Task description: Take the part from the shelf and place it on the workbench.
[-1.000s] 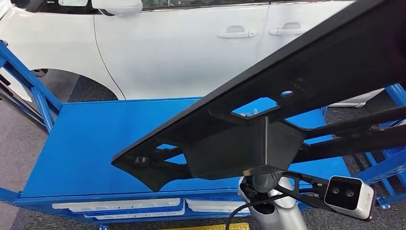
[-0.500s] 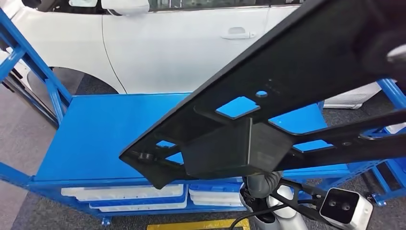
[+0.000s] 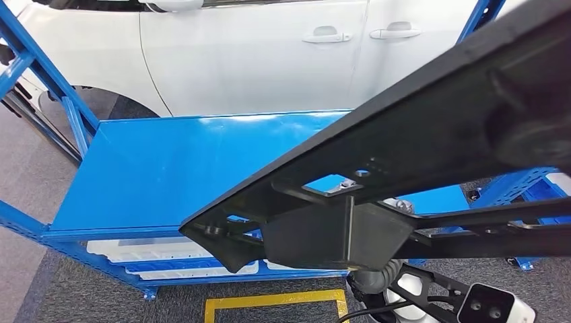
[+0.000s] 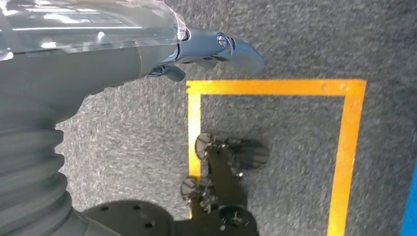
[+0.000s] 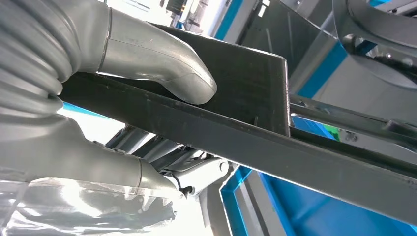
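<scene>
The part (image 3: 417, 148) is a long black plastic panel with cut-outs and a boxy bracket underneath. It hangs tilted close in front of me, over the near right half of the blue workbench (image 3: 168, 168). My right hand (image 5: 113, 54) grips it, its thumb (image 5: 167, 69) pressed on one face and its fingers (image 5: 187, 169) under the other. In the head view the right wrist (image 3: 372, 277) shows below the bracket. My left hand (image 4: 147, 54) hangs over the carpet with nothing in it, fingers (image 4: 231, 46) stretched out.
A white car (image 3: 256, 54) stands right behind the workbench. Blue frame posts (image 3: 40, 74) rise at the bench's left end, and a blue rack (image 3: 532, 188) stands to the right. White and blue plastic crates lie on the lower shelf. Yellow tape (image 3: 276, 297) marks the carpet in front.
The whole picture has shifted, so my camera has moved relative to the workbench. The black part stays in my right hand, now lower over the bench's near right side.
</scene>
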`<act>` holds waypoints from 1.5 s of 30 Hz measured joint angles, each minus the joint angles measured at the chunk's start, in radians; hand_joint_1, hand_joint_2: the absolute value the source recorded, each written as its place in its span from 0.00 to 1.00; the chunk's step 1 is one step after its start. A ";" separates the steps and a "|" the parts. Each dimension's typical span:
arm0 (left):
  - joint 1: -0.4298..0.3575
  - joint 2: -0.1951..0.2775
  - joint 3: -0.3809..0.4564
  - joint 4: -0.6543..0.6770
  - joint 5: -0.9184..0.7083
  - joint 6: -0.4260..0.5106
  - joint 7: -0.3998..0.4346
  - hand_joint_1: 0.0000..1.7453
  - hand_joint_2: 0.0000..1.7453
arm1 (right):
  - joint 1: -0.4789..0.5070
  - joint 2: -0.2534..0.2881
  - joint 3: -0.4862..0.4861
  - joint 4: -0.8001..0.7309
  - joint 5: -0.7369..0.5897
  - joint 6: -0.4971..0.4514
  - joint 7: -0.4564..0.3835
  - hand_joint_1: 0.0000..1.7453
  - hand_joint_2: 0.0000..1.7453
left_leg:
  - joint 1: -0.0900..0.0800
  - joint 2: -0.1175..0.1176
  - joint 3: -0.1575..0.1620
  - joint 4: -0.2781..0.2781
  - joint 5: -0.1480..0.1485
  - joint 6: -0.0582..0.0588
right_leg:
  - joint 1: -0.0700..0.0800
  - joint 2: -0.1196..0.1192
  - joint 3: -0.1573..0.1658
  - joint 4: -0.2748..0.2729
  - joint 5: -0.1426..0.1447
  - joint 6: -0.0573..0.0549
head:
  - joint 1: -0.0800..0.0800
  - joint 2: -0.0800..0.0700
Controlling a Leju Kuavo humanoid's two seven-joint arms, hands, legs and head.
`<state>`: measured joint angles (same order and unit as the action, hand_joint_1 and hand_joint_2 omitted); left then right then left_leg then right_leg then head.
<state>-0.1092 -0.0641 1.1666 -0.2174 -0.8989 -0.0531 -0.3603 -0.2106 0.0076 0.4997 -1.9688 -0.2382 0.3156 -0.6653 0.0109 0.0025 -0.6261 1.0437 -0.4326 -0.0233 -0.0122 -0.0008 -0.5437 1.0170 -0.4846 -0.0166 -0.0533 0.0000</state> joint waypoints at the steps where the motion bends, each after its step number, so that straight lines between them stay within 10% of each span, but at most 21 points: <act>1: 0.001 -0.001 0.000 0.000 -0.002 -0.001 0.001 0.00 1.00 | 0.008 0.000 -0.004 -0.004 0.001 0.003 0.000 1.00 1.00 | 0.002 0.000 -0.013 0.038 -0.039 -0.004 | -0.001 -0.002 -0.009 -0.004 0.011 -0.007 | 0.000 0.000; 4: 0.003 -0.003 0.000 0.000 -0.011 0.001 0.008 0.00 1.00 | 0.038 -0.001 -0.026 -0.015 0.001 0.032 0.000 1.00 1.00 | 0.003 0.000 -0.056 0.214 -0.164 -0.011 | 0.003 -0.004 -0.045 -0.003 0.038 -0.014 | 0.000 0.000; 6: 0.003 -0.003 0.000 0.000 -0.014 0.003 0.013 0.00 1.00 | 0.056 -0.002 -0.045 -0.019 -0.001 0.063 0.000 1.00 1.00 | 0.003 0.000 -0.038 0.247 -0.155 -0.010 | 0.006 -0.004 -0.072 0.000 0.057 -0.013 | 0.000 0.000; 9: 0.000 -0.003 0.000 0.000 -0.015 0.004 0.020 0.00 1.00 | 0.067 -0.003 -0.073 -0.021 -0.004 0.108 0.000 1.00 1.00 | 0.000 -0.001 0.099 0.073 -0.093 0.001 | 0.009 -0.003 -0.103 0.005 0.083 -0.005 | 0.000 0.000; 12: -0.002 -0.003 0.000 0.000 -0.015 0.006 0.027 0.00 1.00 | 0.075 -0.002 -0.101 -0.023 -0.008 0.150 0.000 1.00 1.00 | -0.009 -0.002 0.173 -0.055 -0.102 0.016 | 0.009 -0.004 -0.109 0.003 0.106 0.012 | 0.000 0.000; 20: 0.001 -0.003 0.000 0.000 -0.015 0.012 0.033 0.00 1.00 | 0.084 -0.003 -0.125 -0.023 -0.011 0.173 0.000 1.00 1.00 | -0.001 0.001 0.159 -0.067 -0.074 0.036 | 0.008 -0.003 -0.112 0.000 0.119 0.031 | 0.000 0.000; 23: 0.000 -0.004 0.000 0.000 -0.014 0.013 0.035 0.00 1.00 | 0.093 -0.003 -0.142 -0.023 -0.014 0.182 0.000 1.00 1.00 | -0.002 0.005 0.135 -0.066 -0.055 0.046 | 0.005 -0.001 -0.140 0.086 0.023 0.037 | 0.000 0.000; 25: 0.002 -0.010 0.000 0.000 -0.013 0.014 0.034 0.00 1.00 | 0.120 0.000 -0.178 -0.025 -0.008 0.230 0.000 1.00 1.00 | -0.003 0.006 0.075 -0.050 -0.018 0.045 | 0.002 0.000 -0.099 0.147 -0.019 0.042 | 0.000 0.000; 28: 0.004 -0.018 0.000 0.000 -0.012 0.015 0.028 0.00 1.00 | 0.142 0.011 -0.217 -0.029 0.002 0.292 0.000 1.00 1.00 | -0.007 0.006 0.014 -0.024 0.017 0.030 | 0.004 0.001 0.033 0.028 -0.028 0.033 | 0.000 0.000; 31: 0.004 -0.020 0.000 0.000 -0.012 0.015 0.024 0.00 1.00 | 0.139 0.016 -0.235 -0.030 0.000 0.304 0.000 1.00 1.00 | -0.006 0.005 0.006 -0.021 0.031 0.012 | 0.007 -0.001 0.037 -0.006 -0.028 0.011 | 0.000 0.000; 37: 0.004 -0.023 0.000 0.000 -0.018 0.022 0.024 0.00 1.00 | 0.106 0.016 -0.242 -0.017 -0.036 0.268 0.000 1.00 1.00 | 0.002 0.004 -0.067 0.233 -0.165 -0.012 | 0.007 -0.007 -0.036 -0.010 0.038 -0.015 | 0.000 0.000; 39: 0.004 -0.023 0.000 0.000 -0.022 0.022 0.024 0.00 1.00 | 0.100 0.012 -0.242 -0.013 -0.046 0.245 0.000 1.00 1.00 | 0.002 0.004 -0.035 0.241 -0.135 -0.012 | 0.008 -0.007 -0.064 -0.007 0.058 -0.012 | 0.000 0.000; 43: -0.002 -0.021 -0.001 0.000 -0.034 0.016 0.022 0.00 1.00 | 0.091 0.004 -0.242 -0.016 -0.054 0.213 0.000 1.00 1.00 | -0.004 0.002 0.149 -0.016 -0.087 0.007 | 0.009 -0.008 -0.099 0.000 0.092 0.003 | 0.000 0.000; 45: -0.004 -0.021 -0.002 0.000 -0.038 0.014 0.021 0.00 1.00 | 0.090 -0.001 -0.242 -0.019 -0.057 0.206 0.000 1.00 1.00 | -0.010 0.002 0.169 -0.064 -0.093 0.019 | 0.009 -0.010 -0.102 -0.003 0.109 0.015 | 0.000 0.000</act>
<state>-0.1135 -0.0853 1.1649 -0.2174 -0.9369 -0.0390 -0.3392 -0.1205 0.0065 0.2578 -1.9883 -0.2951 0.5218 -0.6653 0.0006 0.0043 -0.4571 0.9800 -0.5256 -0.0043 -0.0035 -0.0106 -0.6454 1.0137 -0.3753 -0.0013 -0.0532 0.0000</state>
